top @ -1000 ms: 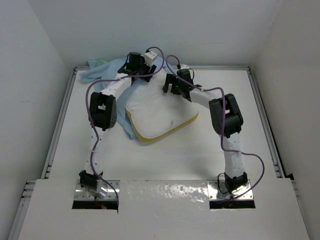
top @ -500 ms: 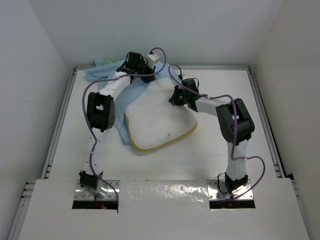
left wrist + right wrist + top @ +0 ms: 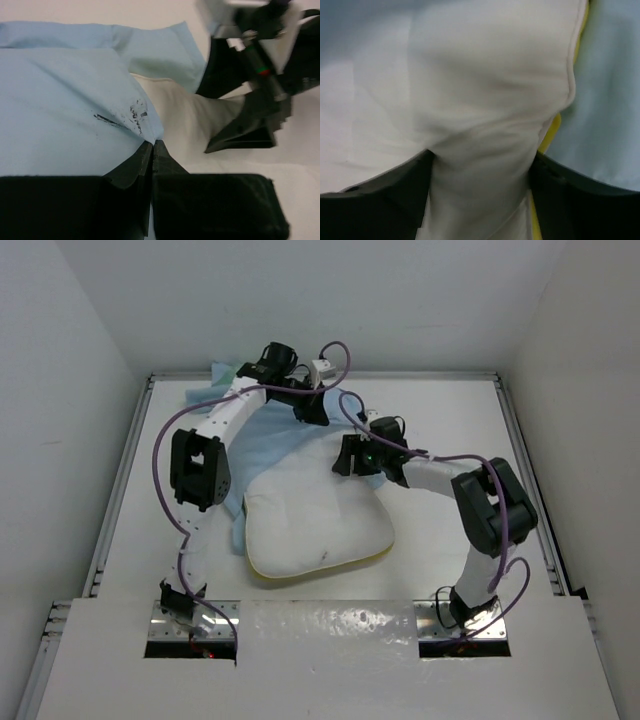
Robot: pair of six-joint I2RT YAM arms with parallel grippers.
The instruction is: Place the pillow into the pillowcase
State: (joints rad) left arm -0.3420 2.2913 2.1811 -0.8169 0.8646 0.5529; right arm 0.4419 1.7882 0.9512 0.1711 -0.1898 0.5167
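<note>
The pillow (image 3: pixel 315 525) lies at the centre of the top view on the table (image 3: pixel 440 410), with a yellow rim along its lower edge. The pillowcase (image 3: pixel 262 435) spreads pale blue from the pillow's upper left side toward the upper left of the frame. The left gripper (image 3: pixel 310 412) sits just above the pillow's top edge. In its wrist view, its fingers (image 3: pixel 130 170) are pressed together on the pillowcase (image 3: pixel 60 110) hem, and the pillow (image 3: pixel 185 120) shows from beneath that flap. The right gripper (image 3: pixel 350 457) is at the pillow's upper right. Its own camera shows it (image 3: pixel 482 185) pinching a bunched fold of the pillow (image 3: pixel 490 75), with blue pillowcase (image 3: pixel 610 100) at the right edge of the frame.
</note>
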